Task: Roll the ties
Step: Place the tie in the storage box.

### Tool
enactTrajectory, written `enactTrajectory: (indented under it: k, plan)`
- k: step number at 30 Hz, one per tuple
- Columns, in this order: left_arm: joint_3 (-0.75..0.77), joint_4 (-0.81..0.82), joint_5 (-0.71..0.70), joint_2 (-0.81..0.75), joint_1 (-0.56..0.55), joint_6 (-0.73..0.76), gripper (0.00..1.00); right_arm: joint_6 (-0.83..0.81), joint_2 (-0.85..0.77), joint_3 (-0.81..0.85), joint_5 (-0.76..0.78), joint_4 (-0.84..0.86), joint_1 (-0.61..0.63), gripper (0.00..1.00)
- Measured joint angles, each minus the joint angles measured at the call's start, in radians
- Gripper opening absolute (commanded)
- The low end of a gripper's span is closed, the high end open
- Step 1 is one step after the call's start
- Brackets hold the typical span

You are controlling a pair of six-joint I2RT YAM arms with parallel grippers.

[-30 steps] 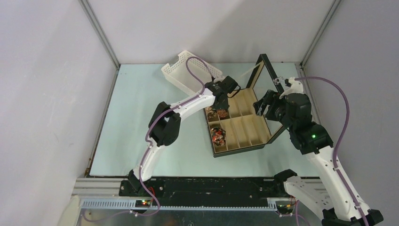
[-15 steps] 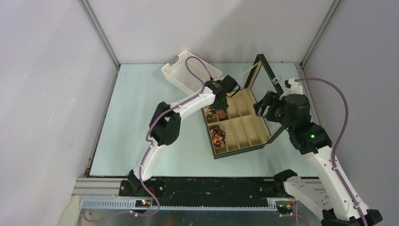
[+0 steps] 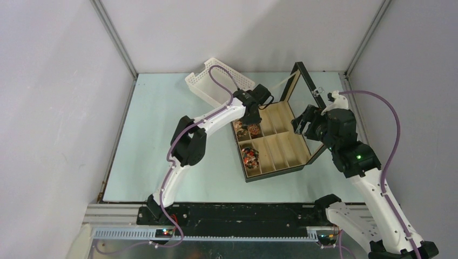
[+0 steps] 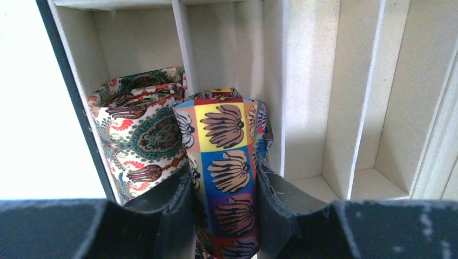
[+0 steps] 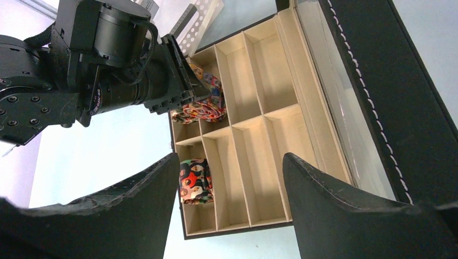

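Note:
My left gripper [image 4: 224, 194] is shut on a rolled tie with bright squares and fan shapes [image 4: 227, 156], held in a far-left compartment of the black box [image 3: 244, 162]. A rolled paisley tie [image 4: 140, 124] sits in the compartment beside it. A third rolled tie, red and dark, [image 3: 250, 156] lies in the near-left compartment and shows in the right wrist view [image 5: 195, 181]. My right gripper [image 5: 229, 205] is open and empty, hovering above the right side of the box by its raised glass lid [image 3: 305, 86].
A white perforated basket [image 3: 216, 81] stands tilted at the back, just behind my left gripper [image 3: 252, 112]. The box's other cream compartments [image 3: 281, 143] hold nothing. The lid stands upright close to my right gripper [image 3: 305, 121].
My left gripper has barely moved at the far-left corner of the box with the tie. The right arm has barely moved.

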Motion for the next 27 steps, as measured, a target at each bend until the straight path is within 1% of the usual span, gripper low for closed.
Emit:
enactTrajectory:
  k: [5,12,20,24,27]
  plan:
    - [0.003,-0.004,0.0,0.0,0.0,-0.006,0.0,0.0,0.0,-0.001,-0.002,0.0,-0.003,0.73]
    - [0.062,-0.05,-0.011,0.002,0.007,-0.006,0.0,0.0,0.0,-0.002,-0.002,0.0,-0.004,0.73]
    - [0.068,-0.061,-0.02,-0.002,0.009,0.002,0.0,0.002,0.001,-0.006,-0.002,0.0,-0.004,0.73]
    - [0.135,-0.081,-0.017,-0.002,0.009,0.011,0.0,0.003,0.001,-0.008,-0.002,0.0,-0.005,0.73]
    - [0.19,-0.066,0.0,-0.011,0.009,0.011,0.0,0.003,0.0,-0.008,-0.001,0.0,-0.005,0.73]
